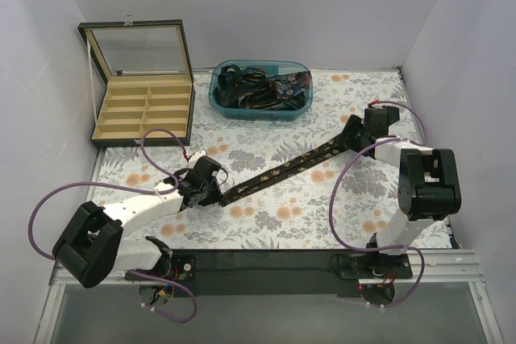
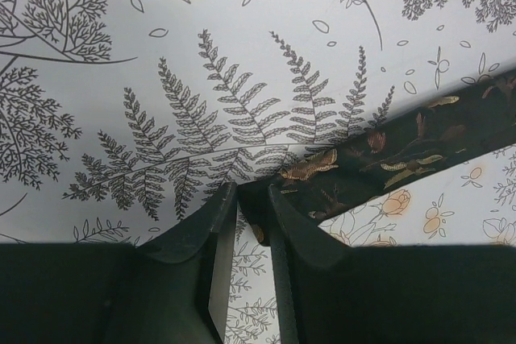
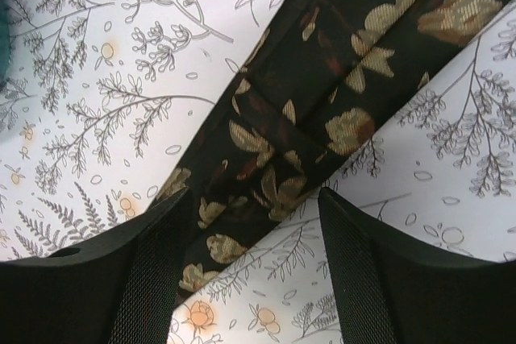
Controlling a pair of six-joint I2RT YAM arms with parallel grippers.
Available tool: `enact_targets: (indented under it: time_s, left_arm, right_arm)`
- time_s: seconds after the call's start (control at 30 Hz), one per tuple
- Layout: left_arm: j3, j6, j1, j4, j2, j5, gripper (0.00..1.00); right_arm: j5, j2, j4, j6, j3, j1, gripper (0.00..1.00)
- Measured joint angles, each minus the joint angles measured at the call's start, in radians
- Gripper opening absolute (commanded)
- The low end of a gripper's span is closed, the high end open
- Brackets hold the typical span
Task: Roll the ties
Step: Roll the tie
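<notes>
Rolling not started: one long dark gold-floral fabric tie lies flat, diagonal across mid-frame on table. Left gripper jaws nearly closed at its narrow end, grip unclear; right gripper jaws wide apart, straddling it. Other ties unrolled in blue plastic tub, upper centre

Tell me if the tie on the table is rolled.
Not rolled: the tie lies as one straight flat strip between the left gripper and the right gripper.

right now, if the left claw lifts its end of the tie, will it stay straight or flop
Probably flops: the tie is thin woven fabric lying flat on the cloth, so it should sag. It looks light. The left claw nips only its narrow tip, so it may slip out.
</notes>
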Motion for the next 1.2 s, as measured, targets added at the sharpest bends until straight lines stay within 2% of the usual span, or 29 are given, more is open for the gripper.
enact_targets:
  time_s: [0.23, 0.33, 0.47, 0.5, 0.63, 0.8, 0.93, 1.13, 1.2]
  left_arm:
    - [-0.006, -0.023, 0.0, -0.031, -0.019, -0.002, 0.24]
    - [-0.013, -0.029, 0.0, -0.046, -0.037, -0.004, 0.27]
    - [-0.019, -0.031, 0.0, -0.071, -0.065, -0.004, 0.5]
    - [-0.019, -0.029, 0.0, -0.075, -0.071, -0.003, 0.58]
    - [-0.003, -0.014, 0.0, -0.106, -0.09, 0.0, 0.73]
    - [0.067, 0.065, 0.0, -0.143, -0.092, 0.006, 0.76]
    - [0.178, 0.177, -0.016, -0.104, -0.06, 0.019, 0.77]
    - [0.351, 0.346, -0.089, 0.02, 0.149, 0.048, 0.78]
    - [0.416, 0.407, -0.122, 0.056, 0.249, 0.049, 0.78]
  right_arm:
    - [-0.045, 0.072, 0.048, 0.014, 0.057, -0.013, 0.59]
    - [-0.068, 0.093, 0.068, 0.011, 0.072, -0.017, 0.6]
    - [-0.087, 0.107, 0.076, -0.007, 0.087, -0.021, 0.6]
    - [-0.09, 0.107, 0.075, -0.015, 0.087, -0.021, 0.6]
    - [-0.112, 0.102, 0.074, -0.06, 0.083, -0.023, 0.62]
    - [-0.115, 0.016, 0.05, -0.106, 0.021, -0.023, 0.65]
    - [-0.123, -0.096, 0.022, -0.117, -0.031, -0.023, 0.74]
    - [-0.151, -0.243, -0.042, -0.113, -0.07, -0.023, 0.95]
    - [-0.164, -0.294, -0.069, -0.106, -0.087, -0.023, 0.98]
